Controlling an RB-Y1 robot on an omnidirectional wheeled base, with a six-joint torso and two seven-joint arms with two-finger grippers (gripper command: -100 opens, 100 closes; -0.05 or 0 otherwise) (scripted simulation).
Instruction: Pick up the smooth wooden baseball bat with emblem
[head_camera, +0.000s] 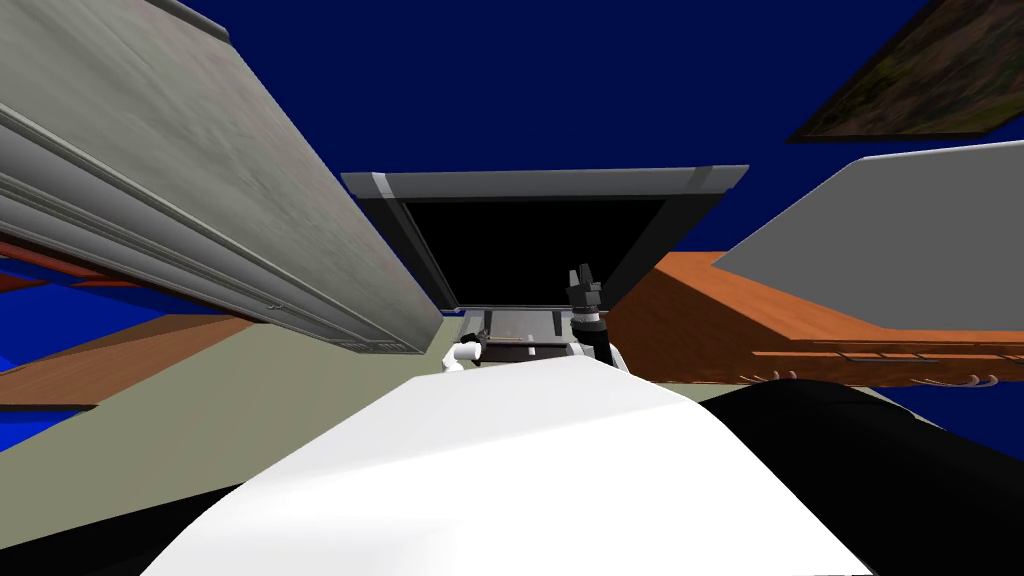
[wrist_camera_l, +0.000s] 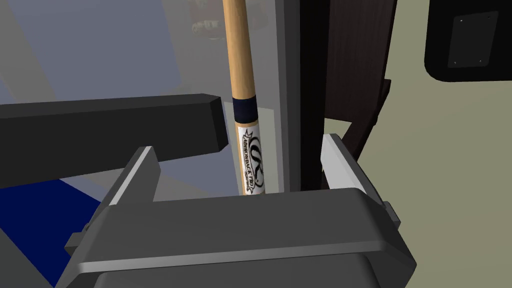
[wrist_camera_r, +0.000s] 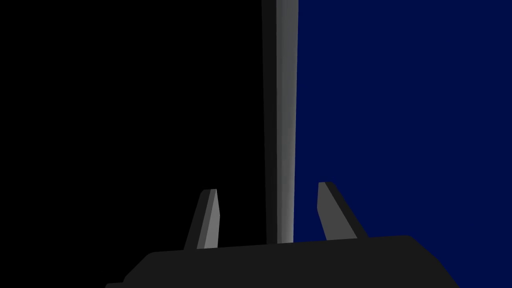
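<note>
The baseball bat (wrist_camera_l: 243, 75) is light wood with a dark navy band and a white emblem label (wrist_camera_l: 252, 162). It lies flat on a grey, glassy tabletop. My left gripper (wrist_camera_l: 237, 150) is open, and the bat's labelled part lies between its fingers (wrist_camera_l: 142, 172) with a gap on each side. In the head view the left gripper (head_camera: 482, 345) sits low, just past my chest. My right gripper (head_camera: 583, 282) is raised in front of the large black screen; its fingers (wrist_camera_r: 209, 217) are apart with nothing between them.
A dark bar (wrist_camera_l: 110, 127) crosses close beside the bat. A dark furniture leg (wrist_camera_l: 345, 75) stands on its other side over a beige floor (wrist_camera_l: 450, 150). Ahead is a grey frame (head_camera: 545, 183) around a large black screen. A grey door (head_camera: 200, 210) is on the left and a wooden cabinet (head_camera: 760, 320) on the right.
</note>
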